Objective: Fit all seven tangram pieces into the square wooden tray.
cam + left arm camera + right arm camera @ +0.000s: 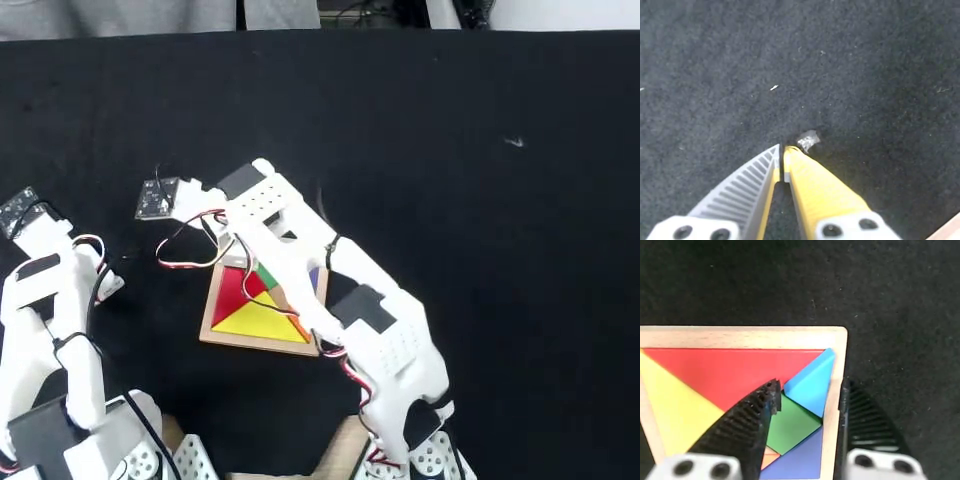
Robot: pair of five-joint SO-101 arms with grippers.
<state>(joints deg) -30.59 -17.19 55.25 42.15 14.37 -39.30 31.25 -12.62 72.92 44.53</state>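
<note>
The desk [480, 200] is covered in black cloth, and a small pale fleck [514, 142] lies on it far from the arms. The right arm [300, 260] stretches from its base at the near edge diagonally across the tray [250, 341]. In the high view it covers the tray's far right part, so only the near and left portions of the puzzle show. The left arm [45, 300] stands well apart to the left of the tray.

In its own wrist view the left pincer [782, 150] is closed, its two tips pressed together with nothing between them. It sits just over the bare cloth. A small greyish crumb [808, 140] lies just beside the tips, and a tiny white speck [774, 87] lies farther off.

The right pincer [809, 390] is spread wide and holds nothing. It straddles one side rim of the tray: one finger [747, 425] lies over the pieces inside, and the other [865, 425] is outside the rim over the cloth.

The tray's rim [740, 335] is pale wood. Inside, the pieces lie flat and packed edge to edge, except the light blue triangle, which sits tilted and a little raised:
- a large red triangle [735, 370] along one rim
- a large yellow triangle [675, 410] touching it
- a light blue triangle [812, 385] in the corner
- a green square [792, 427] against the blue triangle
- a dark blue piece [800, 460] next to the square
- a sliver of an orange piece [769, 459]

The inner finger hides part of the layout, so a seventh piece cannot be made out.
</note>
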